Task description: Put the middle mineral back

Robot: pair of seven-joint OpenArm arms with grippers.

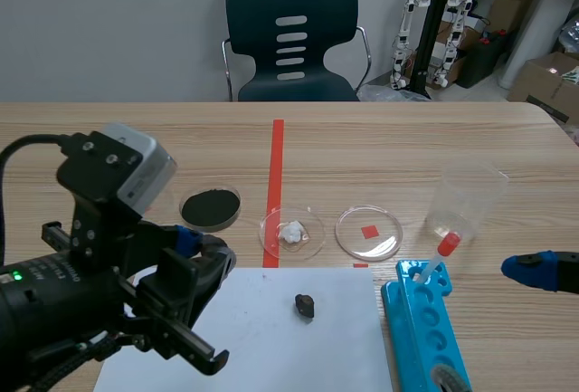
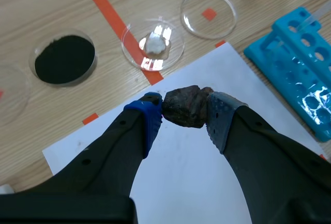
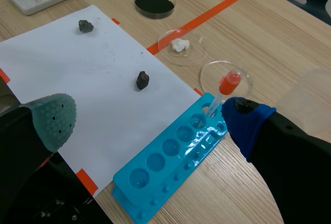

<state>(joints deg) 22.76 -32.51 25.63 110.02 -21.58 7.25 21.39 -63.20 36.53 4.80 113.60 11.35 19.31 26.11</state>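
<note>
1. The left gripper [image 2: 185, 107] is clamped on a dark brown rock [image 2: 187, 105], with a pad pressed to each side, and holds it above the white paper [image 2: 181, 182].
2. A second rock [image 3: 143, 79] and a third rock [image 3: 86, 26] lie on that paper, well apart.
3. The right gripper [image 3: 150, 120] hangs beside the blue rack [image 3: 170, 157] with its jaws wide and empty.
4. The pick-up looks done. What seems left is lowering the rock onto the paper, probably between the other two, and letting go.

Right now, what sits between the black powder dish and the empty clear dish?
A clear dish holding a white lump, as the scene view plainly shows.
</note>
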